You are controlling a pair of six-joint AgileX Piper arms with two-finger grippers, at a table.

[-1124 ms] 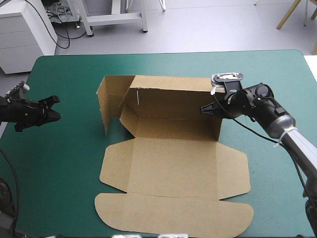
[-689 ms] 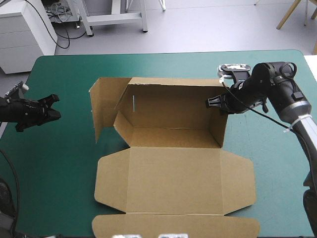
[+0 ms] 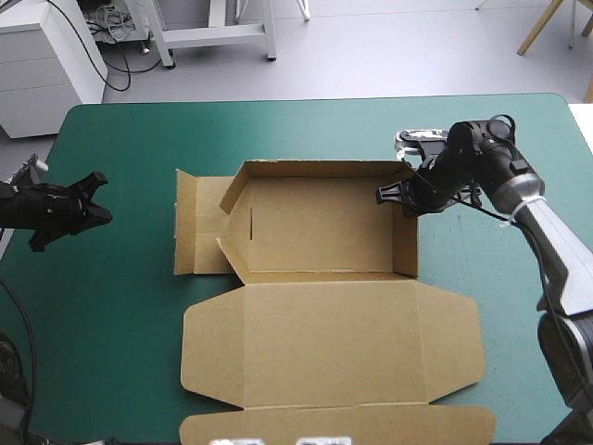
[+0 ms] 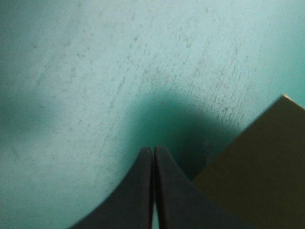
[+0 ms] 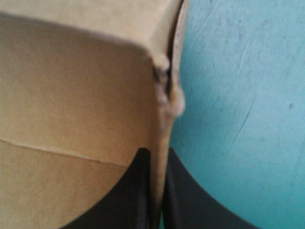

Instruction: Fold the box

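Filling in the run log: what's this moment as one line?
box: walls partly raised, lid flat | right pincer: shut on box's right wall | left pincer: shut, empty, over teal-green cover

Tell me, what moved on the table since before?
The box tipped flatter, held by the right pincer, which stays shut on its right wall. Its left flap, standing before, still sticks up off the table. The left pincer stayed shut, off to the left.

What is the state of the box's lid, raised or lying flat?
Lying flat. In the high view the lid is spread on the teal-green cover with its side flaps out.
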